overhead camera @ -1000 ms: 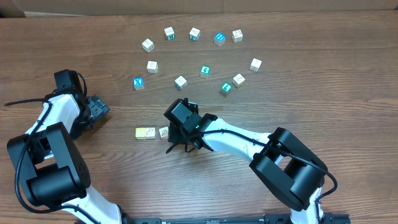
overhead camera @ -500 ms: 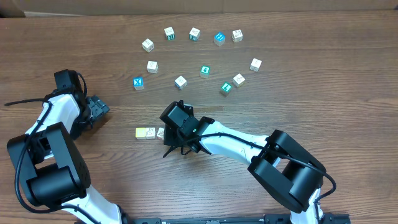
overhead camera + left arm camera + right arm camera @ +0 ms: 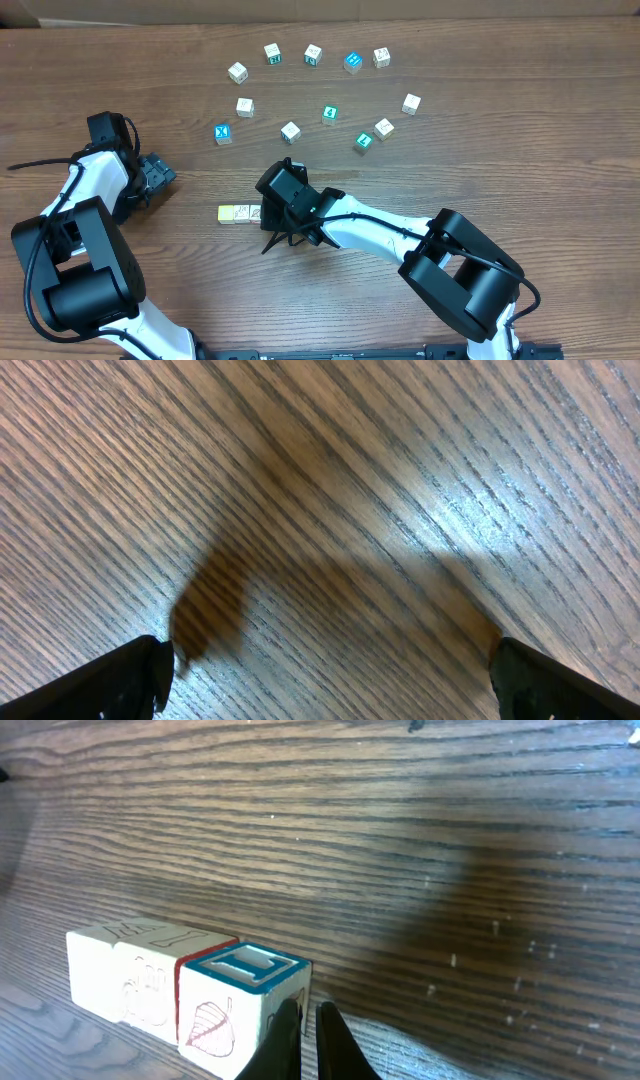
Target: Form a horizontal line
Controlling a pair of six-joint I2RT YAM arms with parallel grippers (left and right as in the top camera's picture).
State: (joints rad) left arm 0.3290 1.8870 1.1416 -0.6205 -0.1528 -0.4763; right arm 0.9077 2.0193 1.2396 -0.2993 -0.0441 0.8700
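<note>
Pressed together to a single point, the right gripper pinches nothing. Its joined tips sit right against the free right-hand face of the nearest cube, a white one with a teal-framed top and a leaf drawn on its side. This cube ends the short row lying left of centre on the table. It touches its neighbour, and the pale yellow cube closes the far end. These cubes look light, stiff and hard, with flat faces that should slide easily over the wood. A push low on the middle of a face should send one straight, while a push off centre would likely turn it and skew the row. For a lift, the two free faces across the row are the place to pinch, since the neighbours block the others. The left gripper stands spread wide over bare table, well apart. From above, the right arm covers the row's right end. In the right wrist view the seam between the two farther cubes is hard to find. Among the loose cubes farther back a green one bears the L.
</note>
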